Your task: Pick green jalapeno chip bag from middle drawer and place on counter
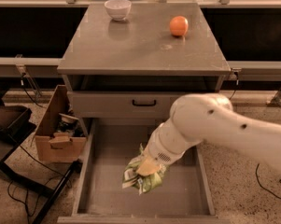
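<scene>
The green jalapeno chip bag [142, 179] is crinkled, with a white patch, and hangs above the floor of the open middle drawer [107, 190]. My gripper [148, 168] is at the end of the white arm, shut on the top of the bag and holding it over the drawer's middle. The fingers are mostly hidden by the wrist and the bag. The grey counter [140, 45] lies above and behind the drawer.
A white bowl [117, 8] stands at the counter's back left and an orange [179, 25] at its back right. A shut drawer front with a black handle [144, 103] sits above the open drawer. A cardboard box [59, 129] stands on the floor at left.
</scene>
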Tool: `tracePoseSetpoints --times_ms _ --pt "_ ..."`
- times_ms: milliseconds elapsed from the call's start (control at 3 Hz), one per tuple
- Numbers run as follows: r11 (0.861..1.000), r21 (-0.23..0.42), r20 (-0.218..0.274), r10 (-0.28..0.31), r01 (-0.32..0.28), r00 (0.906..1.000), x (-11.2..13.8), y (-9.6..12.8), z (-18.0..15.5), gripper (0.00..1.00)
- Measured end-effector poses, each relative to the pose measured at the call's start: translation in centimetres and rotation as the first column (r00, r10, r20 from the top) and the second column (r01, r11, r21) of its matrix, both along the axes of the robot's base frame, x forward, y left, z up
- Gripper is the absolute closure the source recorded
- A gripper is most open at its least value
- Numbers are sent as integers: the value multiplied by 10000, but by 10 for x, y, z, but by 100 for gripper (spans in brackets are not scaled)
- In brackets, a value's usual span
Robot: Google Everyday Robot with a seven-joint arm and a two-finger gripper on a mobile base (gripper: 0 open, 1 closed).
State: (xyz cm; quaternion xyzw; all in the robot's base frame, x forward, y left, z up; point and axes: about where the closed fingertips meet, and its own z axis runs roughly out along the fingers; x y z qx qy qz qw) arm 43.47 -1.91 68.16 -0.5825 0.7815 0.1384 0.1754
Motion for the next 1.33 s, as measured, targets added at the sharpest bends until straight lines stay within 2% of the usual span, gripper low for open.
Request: tracePoseSetpoints --times_ms 333,667,1000,1333 --pt "9970 419 292 -663 651 9974 45 -42 87 100" --pt "9847 1111 1135 -1469 1344 9826 94 -60 151 100" --pt "9819 1296 1485 -1573 1385 9763 104 -61 170 100" --pt "9819 1296 1485 -1573 1385 9763 104 -61 170 100"
